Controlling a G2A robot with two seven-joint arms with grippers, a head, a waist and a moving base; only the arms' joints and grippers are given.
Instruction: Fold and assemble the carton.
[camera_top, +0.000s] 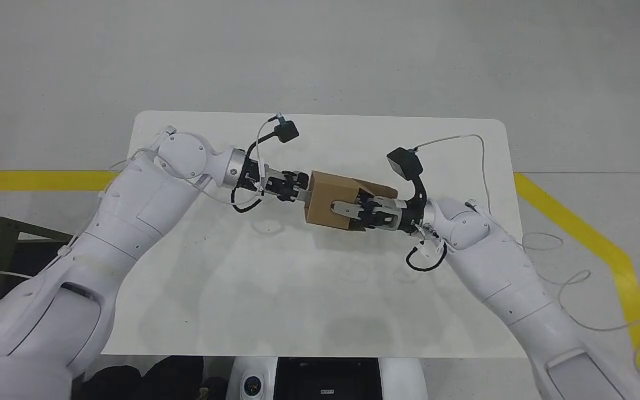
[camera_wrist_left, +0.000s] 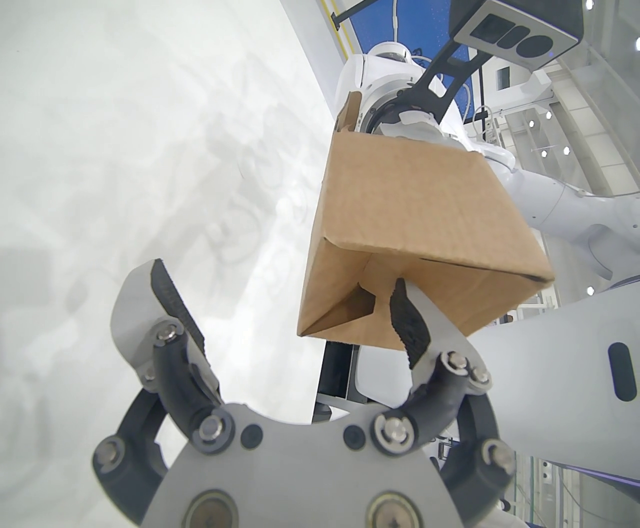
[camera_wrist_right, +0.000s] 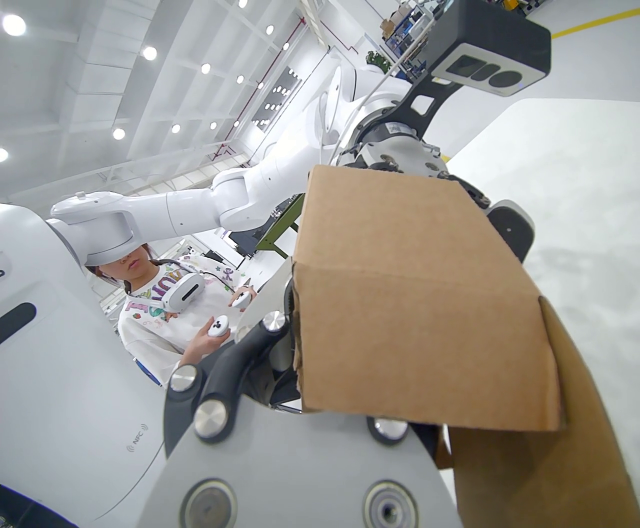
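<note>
I am looking down at a brown cardboard carton lying on its side over the middle of the white bench, between my two arms. My right gripper is holding it from the right, its fingers pinching one wall, with one finger lying along the outside. A loose flap is sticking out at that right end. My left gripper is sitting at the carton's left end with its fingers spread wide. One fingertip is touching the folded end flaps, while the other is staying apart from the cardboard.
</note>
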